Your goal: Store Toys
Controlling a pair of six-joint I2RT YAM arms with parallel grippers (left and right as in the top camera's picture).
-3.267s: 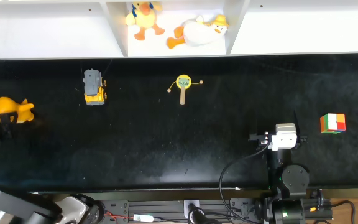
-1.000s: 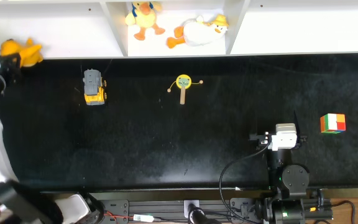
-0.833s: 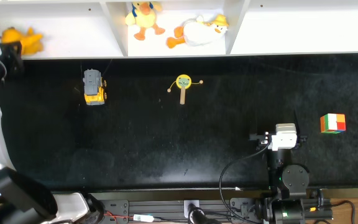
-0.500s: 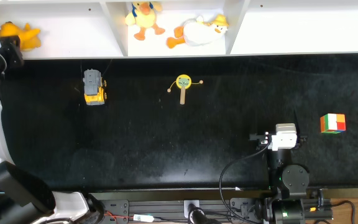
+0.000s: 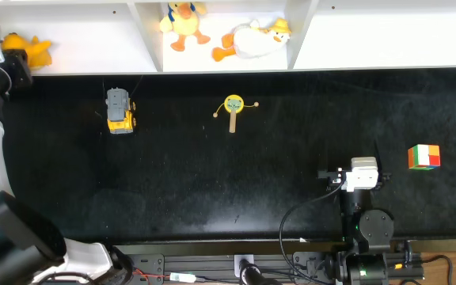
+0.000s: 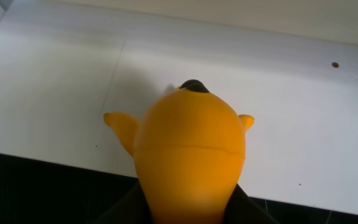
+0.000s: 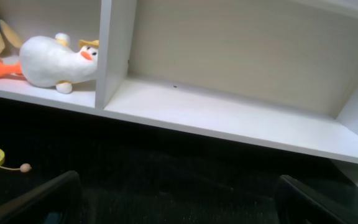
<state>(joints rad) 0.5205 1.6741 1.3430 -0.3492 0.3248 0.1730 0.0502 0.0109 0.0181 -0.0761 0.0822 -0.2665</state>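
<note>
Over the white shelf (image 5: 77,39) at ten o'clock our left pincer (image 6: 190,214) gripped the orange toy (image 6: 191,155), which we judged should go deeper and lower before release, while our right pincer (image 7: 179,208) sat wide at four o'clock.

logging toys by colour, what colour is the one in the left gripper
The toy is orange; clearest in the left wrist view.

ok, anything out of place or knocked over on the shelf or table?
Only the white plush duck: it lies flat in the white shelf's middle compartment, orange feet toward the left. Nothing spilled or damaged.
</note>
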